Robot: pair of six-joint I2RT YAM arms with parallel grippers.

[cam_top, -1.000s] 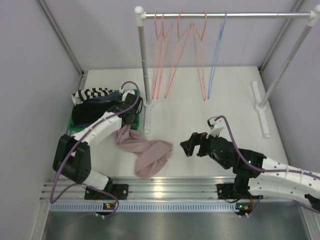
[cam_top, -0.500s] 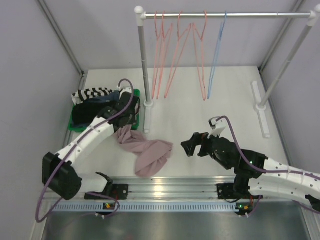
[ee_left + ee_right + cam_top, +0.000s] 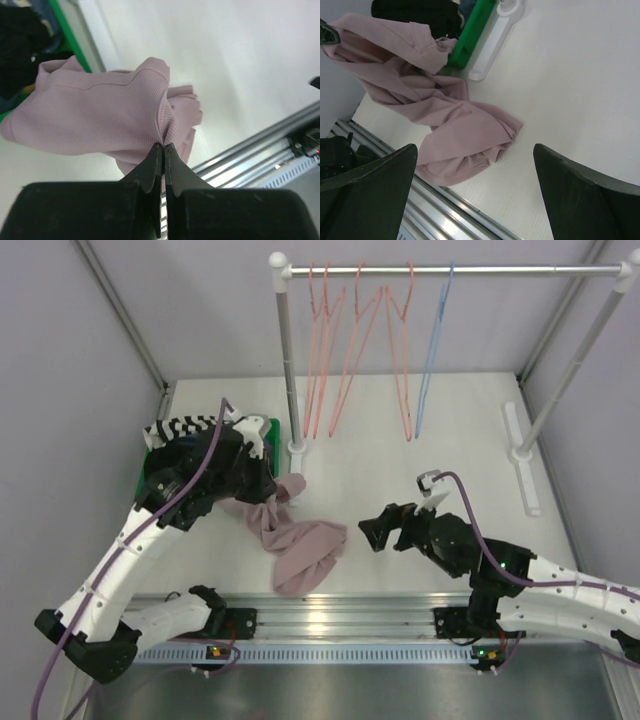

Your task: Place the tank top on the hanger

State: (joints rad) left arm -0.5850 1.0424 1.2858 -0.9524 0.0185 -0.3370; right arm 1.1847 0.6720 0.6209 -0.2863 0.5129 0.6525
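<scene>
My left gripper (image 3: 162, 149) is clamped on a fold of the soft dusty-pink tank top (image 3: 305, 550), which trails across the white table (image 3: 450, 440) near its front edge. My right gripper (image 3: 372, 533) has its fingers wide apart and holds nothing.

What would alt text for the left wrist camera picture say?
The black two-finger left gripper is pinched shut on a fold of the dusty-pink ribbed fabric tank top, seen against the white table. A green bin edge with dark clothes sits top left; a metal rail crosses bottom right.
</scene>
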